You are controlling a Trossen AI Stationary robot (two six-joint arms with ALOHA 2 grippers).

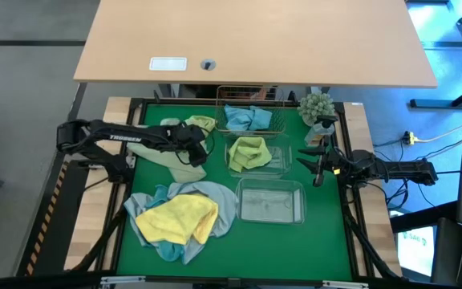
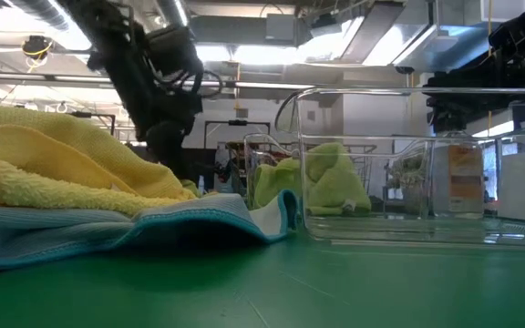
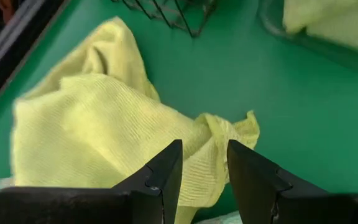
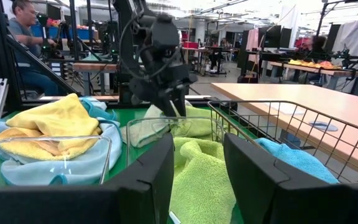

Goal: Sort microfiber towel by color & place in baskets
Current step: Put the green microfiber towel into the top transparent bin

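Note:
A pale yellow-green towel [image 1: 192, 127] lies on the green mat left of the copper wire basket [image 1: 273, 128]; it also shows in the left wrist view [image 3: 98, 118]. My left gripper [image 1: 196, 144] [image 3: 204, 155] is open and points down over this towel's crumpled edge. The wire basket holds a blue towel [image 1: 245, 117]. A clear tub [image 1: 283, 160] holds a green towel [image 1: 249, 152]. A second clear tub [image 1: 271, 201] is empty. My right gripper [image 1: 319, 164] [image 4: 199, 168] is open and empty at the table's right, beside the tubs. My left gripper comes at the yellow-green towel from above, its fingers [image 3: 166, 168] on either side of a raised fold [image 3: 209, 127] near the towel's edge. I cannot tell whether the fingers touch the cloth. The towel lies slack on the mat.
A pile of yellow [image 1: 179, 217] and light blue [image 1: 223, 205] towels lies at the near left. A paler towel [image 1: 175, 163] lies under my left arm. A small potted plant [image 1: 318, 108] stands at the far right. A person [image 4: 23, 31] sits beyond the table.

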